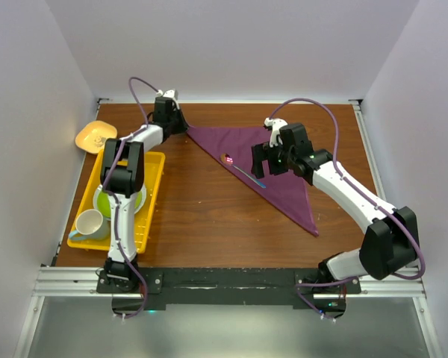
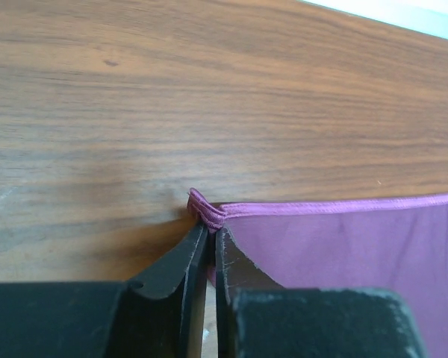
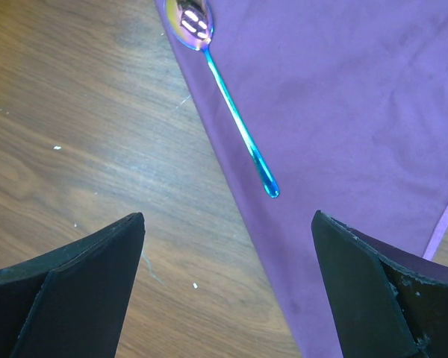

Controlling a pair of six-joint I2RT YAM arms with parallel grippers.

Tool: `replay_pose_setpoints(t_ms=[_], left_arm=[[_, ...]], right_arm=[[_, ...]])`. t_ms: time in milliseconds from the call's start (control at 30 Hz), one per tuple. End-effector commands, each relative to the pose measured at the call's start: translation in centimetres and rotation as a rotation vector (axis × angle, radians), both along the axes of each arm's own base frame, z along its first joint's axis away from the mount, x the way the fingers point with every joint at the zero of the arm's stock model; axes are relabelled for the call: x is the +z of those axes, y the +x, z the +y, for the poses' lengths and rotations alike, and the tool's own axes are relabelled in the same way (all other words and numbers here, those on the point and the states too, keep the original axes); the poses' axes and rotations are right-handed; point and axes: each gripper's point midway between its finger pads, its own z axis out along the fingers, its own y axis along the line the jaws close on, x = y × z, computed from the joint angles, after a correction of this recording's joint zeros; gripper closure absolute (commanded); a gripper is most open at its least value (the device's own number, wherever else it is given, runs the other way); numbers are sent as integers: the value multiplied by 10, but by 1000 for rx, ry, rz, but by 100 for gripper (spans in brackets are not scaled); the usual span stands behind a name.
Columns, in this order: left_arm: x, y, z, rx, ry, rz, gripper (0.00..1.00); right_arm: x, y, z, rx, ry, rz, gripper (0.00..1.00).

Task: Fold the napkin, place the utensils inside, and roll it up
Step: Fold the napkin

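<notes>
**Top external view.** The plum-purple napkin (image 1: 287,195) lies on the wooden table (image 1: 209,216) folded into a triangle. Its long edge runs from the far left down toward the near right. A spoon (image 1: 243,171) rests on the cloth along that edge. The left gripper (image 1: 181,127) sits at the napkin's far-left corner. The right gripper (image 1: 261,168) hangs over the spoon's handle end. At the left, a yellow tray (image 1: 153,160) holds a green plate (image 1: 140,198) and a white mug (image 1: 89,222). Beyond the tray is a yellow dish (image 1: 95,136) with small dark marks, possibly a printed face, too small to read.

**Left wrist view.** The left gripper (image 2: 210,231) has its black fingers pressed together, with the napkin (image 2: 343,253) corner pinched between their tips. The hemmed corner bunches up just past them. From there the hem runs straight off to the right across the table (image 2: 209,89).

**Right wrist view.** The right gripper (image 3: 228,216) is spread wide and grips nothing; one finger (image 3: 82,291) is over bare wood and the other over cloth. The spoon (image 3: 231,112) has an iridescent blue-violet finish. It lies on the napkin (image 3: 343,112) beside the folded edge, with its bowl farthest from the fingers. The handle tip points into the gap between the fingers without touching either.
</notes>
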Motion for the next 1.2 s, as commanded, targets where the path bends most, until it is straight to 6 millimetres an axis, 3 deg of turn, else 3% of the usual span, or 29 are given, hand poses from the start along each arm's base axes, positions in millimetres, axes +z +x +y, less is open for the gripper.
replay_pose_setpoints(t_ms=[0, 33, 100, 167, 200, 233, 500, 600, 867, 1167], left_arm=[[85, -13, -40, -101, -3, -156, 88], [101, -20, -49, -121, -17, -178, 89], [98, -39, -68, -152, -31, -153, 90], [112, -52, -81, -172, -45, -172, 91], [106, -66, -94, -200, -58, -153, 91], [117, -73, -99, -210, -68, -168, 91], [143, -138, -152, -318, -147, -160, 91], [144, -160, -177, -382, -160, -147, 91], [129, -201, -216, -442, -162, -88, 91], [106, -217, -233, -461, -137, -40, 91]], right_arm=[[23, -4, 7, 20, 75, -31, 2], [23, -8, 10, 25, 91, -20, 2], [25, -13, 11, 30, 109, -16, 2], [27, -19, 10, 29, 124, -12, 2], [24, -23, 9, 30, 123, -1, 2], [28, -26, 8, 29, 131, -6, 2], [31, -45, -2, 8, 140, -11, 2], [36, -50, -5, 6, 140, -15, 2], [59, -58, -14, -28, 161, -73, 2], [54, -64, -19, -39, 146, -64, 2]])
